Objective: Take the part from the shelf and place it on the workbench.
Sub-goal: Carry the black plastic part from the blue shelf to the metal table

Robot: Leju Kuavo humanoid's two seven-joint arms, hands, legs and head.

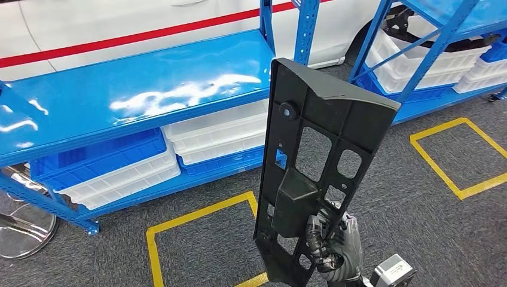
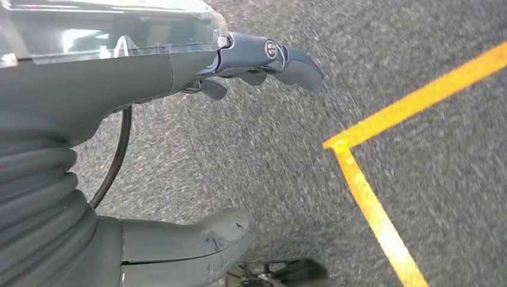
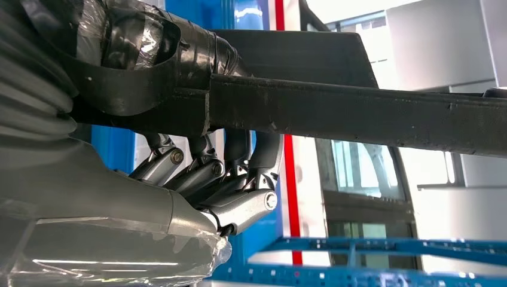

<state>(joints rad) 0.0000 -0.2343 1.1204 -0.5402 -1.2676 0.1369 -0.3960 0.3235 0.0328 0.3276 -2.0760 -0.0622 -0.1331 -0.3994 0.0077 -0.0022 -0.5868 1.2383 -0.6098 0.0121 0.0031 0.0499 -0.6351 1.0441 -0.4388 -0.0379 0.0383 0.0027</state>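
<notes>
Right hand (image 1: 336,246) grips the part (image 1: 317,161) near its lower end, fingers (image 3: 206,173) curled around one edge and the thumb wrapped over the opposite face; the part, a long black plastic panel with cut-out openings, stands nearly upright, tilted slightly, its upper end level with the shelf (image 1: 137,89) top and its lower end running out of the head view's bottom edge; it touches nothing but the hand.

Left hand (image 2: 179,149) hangs over the floor (image 2: 430,191) holding nothing, fingers (image 2: 287,60) and thumb (image 2: 209,239) spread apart.

Edges and room: the glossy blue shelf surface lies bare to the left of the part, its front edge running diagonally; a blue upright (image 1: 306,30) stands just behind the part's top; a second blue rack (image 1: 442,54) stands to the right with a diagonal brace; between the two racks is an open strip of grey carpet. White bins (image 1: 218,134) and a blue bin (image 1: 98,158) fill the lower tier under the shelf. Yellow tape (image 1: 203,218) marks one box on the floor below the part and another to the right (image 1: 460,158). A white car (image 1: 119,24) with a red stripe stands behind the racks; a chrome stool base (image 1: 24,224) sits at the left edge.

Writing: none legible on the part, bins or racks.
</notes>
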